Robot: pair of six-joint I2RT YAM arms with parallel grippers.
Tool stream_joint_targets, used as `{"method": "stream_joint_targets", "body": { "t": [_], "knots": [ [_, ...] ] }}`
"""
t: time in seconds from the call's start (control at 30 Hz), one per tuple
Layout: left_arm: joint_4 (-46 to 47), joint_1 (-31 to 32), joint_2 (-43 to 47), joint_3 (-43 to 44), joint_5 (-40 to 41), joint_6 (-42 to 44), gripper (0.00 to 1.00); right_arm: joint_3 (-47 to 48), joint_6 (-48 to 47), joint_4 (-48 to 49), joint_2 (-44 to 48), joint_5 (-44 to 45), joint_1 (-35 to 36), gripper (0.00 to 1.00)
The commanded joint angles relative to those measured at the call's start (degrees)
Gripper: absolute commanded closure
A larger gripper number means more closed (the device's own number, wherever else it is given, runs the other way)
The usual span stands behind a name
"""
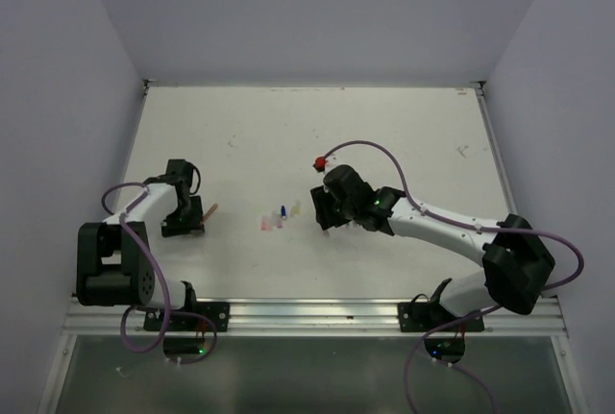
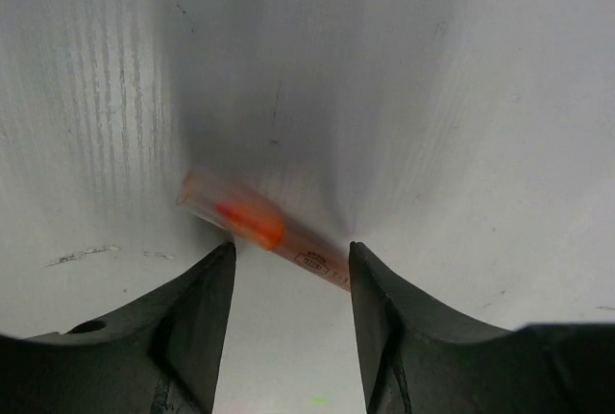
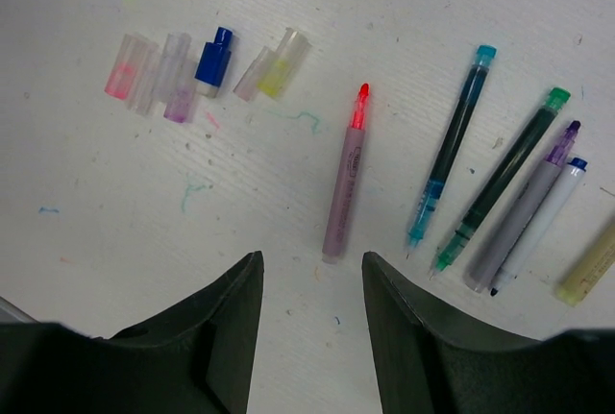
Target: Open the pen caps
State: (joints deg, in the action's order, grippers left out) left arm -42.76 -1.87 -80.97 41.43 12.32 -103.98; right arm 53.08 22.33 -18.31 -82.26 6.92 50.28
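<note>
Orange-red translucent plastic pen lay slantwise on the white tabletop (image 2: 461, 97), just ahead of the left gripper (image 2: 291, 258), its fingers spread. The right gripper (image 3: 309, 270), likewise spread, pointed along the uncapped red-tipped pen (image 3: 344, 183).

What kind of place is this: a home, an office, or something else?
Probably a robot test bench in a laboratory: a white table closed in by bare walls, a left arm and a right arm bolted to a metal rail, and ink marks on the tabletop.
</note>
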Motion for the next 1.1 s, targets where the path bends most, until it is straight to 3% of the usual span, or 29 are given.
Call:
{"method": "stream_joint_targets", "body": {
  "t": [0.0, 0.13, 0.5, 0.67, 0.7, 0.83, 0.93, 0.97, 1.0, 1.07],
  "knots": [
    [0.1, -0.7, -2.6, 0.6, 1.1, -1.6, 0.47, -0.7, -0.8, 1.3, 2.8, 1.9, -0.2, 0.50],
    [-0.3, -0.8, -5.5, 1.6, 0.7, -0.5, 0.51, -1.0, -0.5, 1.1, 3.5, 1.9, -0.2, 0.50],
    [1.7, -0.9, -6.3, 1.7, 1.0, 8.2, 1.00, -0.9, 0.2, -1.4, 5.9, 2.8, -0.1, 0.50],
    [1.0, 1.3, 0.1, 5.9, 7.0, 16.3, 1.00, 1.3, -0.5, -2.8, 5.8, -1.0, -0.2, 0.49],
    [0.8, 4.1, 1.0, 6.8, 7.8, 20.1, 1.00, 1.8, -0.7, -2.8, 5.5, -2.5, -0.2, 0.49],
    [5.7, 9.5, 6.1, 9.5, 8.5, 32.9, 1.00, 3.7, -1.4, -0.9, 4.0, -13.4, -0.1, 0.41],
    [16.4, 14.3, 13.5, 6.8, 2.8, 43.2, 1.00, 4.0, 0.6, 2.7, 3.9, -18.0, -0.2, 0.36],
    [20.6, 15.2, 15.4, 2.9, -4.0, 45.5, 1.00, 4.0, 1.8, 5.3, 3.8, -21.0, -0.2, 0.35],
    [31.1, 16.2, 17.3, 0.3, -9.2, 48.8, 1.00, 3.9, 2.5, 6.7, 3.6, -22.5, -0.1, 0.34],
    [41.1, 16.5, 22.2, -7.1, -21.8, 49.0, 1.00, 3.3, 4.0, 11.2, 3.2, -25.1, -0.1, 0.34]
  ]
}}
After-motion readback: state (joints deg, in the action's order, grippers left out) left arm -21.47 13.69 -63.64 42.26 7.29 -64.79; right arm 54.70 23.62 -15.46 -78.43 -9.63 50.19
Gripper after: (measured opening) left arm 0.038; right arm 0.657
